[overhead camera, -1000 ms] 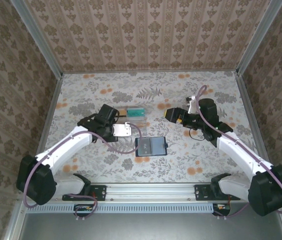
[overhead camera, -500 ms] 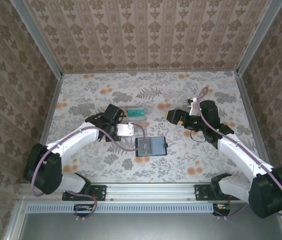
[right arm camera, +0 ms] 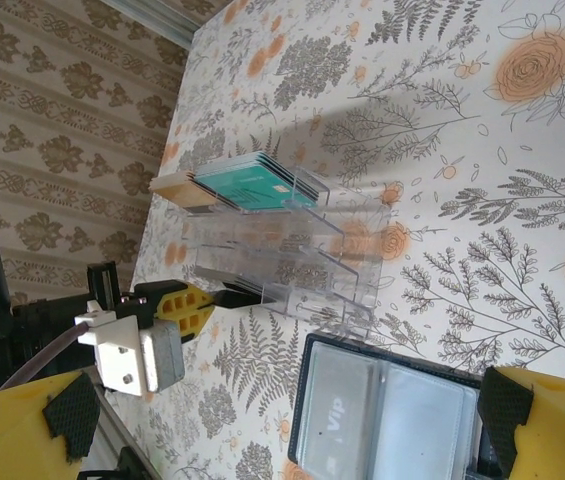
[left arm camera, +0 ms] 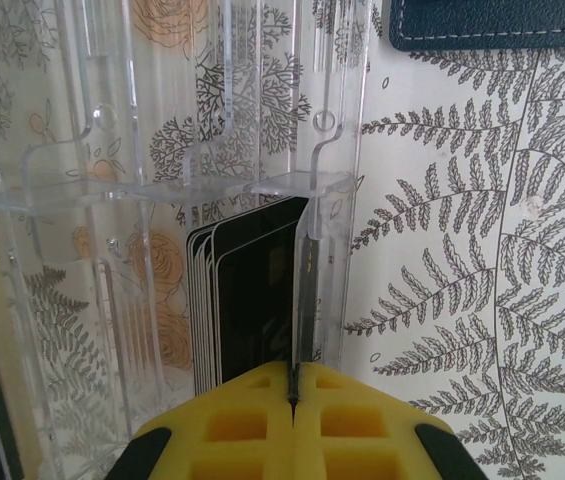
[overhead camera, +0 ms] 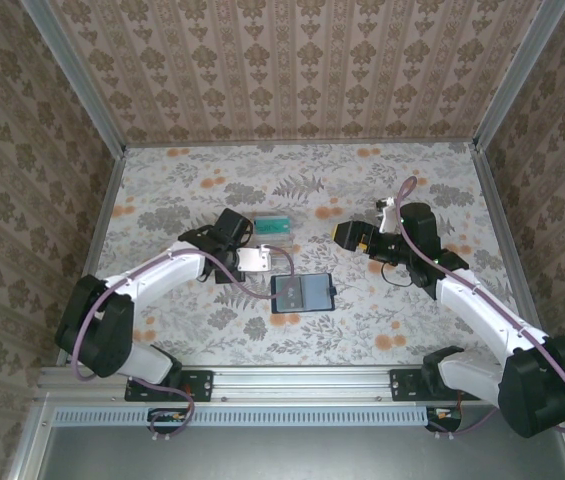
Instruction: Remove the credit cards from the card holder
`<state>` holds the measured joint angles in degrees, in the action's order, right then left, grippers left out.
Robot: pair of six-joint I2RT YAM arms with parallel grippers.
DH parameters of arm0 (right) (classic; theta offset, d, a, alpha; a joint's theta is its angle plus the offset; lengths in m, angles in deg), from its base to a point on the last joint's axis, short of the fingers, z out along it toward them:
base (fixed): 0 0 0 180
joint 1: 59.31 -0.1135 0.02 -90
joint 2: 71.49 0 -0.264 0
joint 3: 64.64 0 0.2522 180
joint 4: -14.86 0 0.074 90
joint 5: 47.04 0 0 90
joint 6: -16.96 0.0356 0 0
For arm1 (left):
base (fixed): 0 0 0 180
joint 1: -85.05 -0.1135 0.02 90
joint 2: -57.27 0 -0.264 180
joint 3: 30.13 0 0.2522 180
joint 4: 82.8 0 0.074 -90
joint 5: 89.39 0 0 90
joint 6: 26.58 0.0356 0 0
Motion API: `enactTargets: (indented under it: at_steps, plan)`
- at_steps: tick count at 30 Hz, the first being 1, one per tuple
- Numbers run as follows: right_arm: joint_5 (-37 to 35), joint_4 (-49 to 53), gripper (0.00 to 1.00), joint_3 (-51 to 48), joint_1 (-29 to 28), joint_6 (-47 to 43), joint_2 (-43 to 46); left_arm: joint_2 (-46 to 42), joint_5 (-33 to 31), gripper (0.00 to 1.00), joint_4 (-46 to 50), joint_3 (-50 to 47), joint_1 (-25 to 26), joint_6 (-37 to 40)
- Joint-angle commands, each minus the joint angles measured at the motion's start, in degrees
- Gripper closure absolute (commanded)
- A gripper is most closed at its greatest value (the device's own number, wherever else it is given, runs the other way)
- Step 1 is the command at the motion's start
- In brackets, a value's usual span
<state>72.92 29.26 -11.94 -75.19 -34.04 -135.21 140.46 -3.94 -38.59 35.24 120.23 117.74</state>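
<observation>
At bottom centre the left gripper (left arm camera: 292,398) is pinching a black credit card (left arm camera: 300,300) in the clear rack (left arm camera: 162,190) — the right gripper (overhead camera: 345,233) is gaping wide.

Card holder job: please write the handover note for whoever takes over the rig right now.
Left gripper: shut at the near tier of the clear rack, against the black cards. A thin dark edge runs between its fingers, probably one card.
Right gripper: open, off to the rack's right, holding nothing.
Teal cards stand in the rack's far tier. A dark case with grey cards lies flat on the table, nearer the arms.
Done: black and teal cards are already out, standing in the clear rack.
Left: release this card in the clear rack, then take out any cards left in the dark case.
</observation>
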Motion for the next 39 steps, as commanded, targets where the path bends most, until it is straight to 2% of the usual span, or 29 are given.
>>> enactTargets:
  at_steps: [1,6,7,8,11,14,19,21,31,39]
  plan:
    - [-0.4,0.15,0.0,-0.44,0.55,0.2,0.97,0.86,-0.38,1.0,-0.73,0.23,0.07,-1.38]
    - [-0.42,-0.19,0.0,-0.53,0.57,0.26,0.88,1.39,-0.65,1.0,-0.7,0.76,-0.11,-1.84]
    - [-0.37,-0.12,0.0,-0.53,0.67,0.29,0.8,1.47,-0.51,0.98,-0.5,0.86,-0.18,-1.92]
    - [-0.26,-0.22,0.0,-0.6,0.63,0.28,0.75,1.69,-0.48,0.92,-0.27,1.07,-0.2,-2.01]
    - [-0.21,-0.44,0.0,-0.62,0.65,0.32,0.71,1.96,-0.7,0.92,-0.34,1.14,-0.37,-2.17]
    - [-0.19,-0.41,0.0,-0.68,0.76,0.42,0.71,1.97,-1.63,0.85,-0.83,1.07,-0.51,-2.23]
    - [-0.08,-0.64,0.0,-0.75,0.78,0.46,0.62,1.59,-2.79,0.83,-1.23,1.12,-1.25,-2.6]
    - [-0.01,-0.81,0.0,-0.79,0.85,0.56,0.53,1.55,-3.81,0.78,-1.8,1.11,-1.56,-2.82]
    - [0.59,-1.8,0.0,-0.98,0.88,1.16,0.05,2.11,-8.27,0.74,-4.25,1.12,-2.7,-4.4]
    - [0.9,-2.03,0.0,-1.4,0.93,1.34,0.43,2.89,-8.22,0.72,-3.46,2.51,-2.83,-5.76]
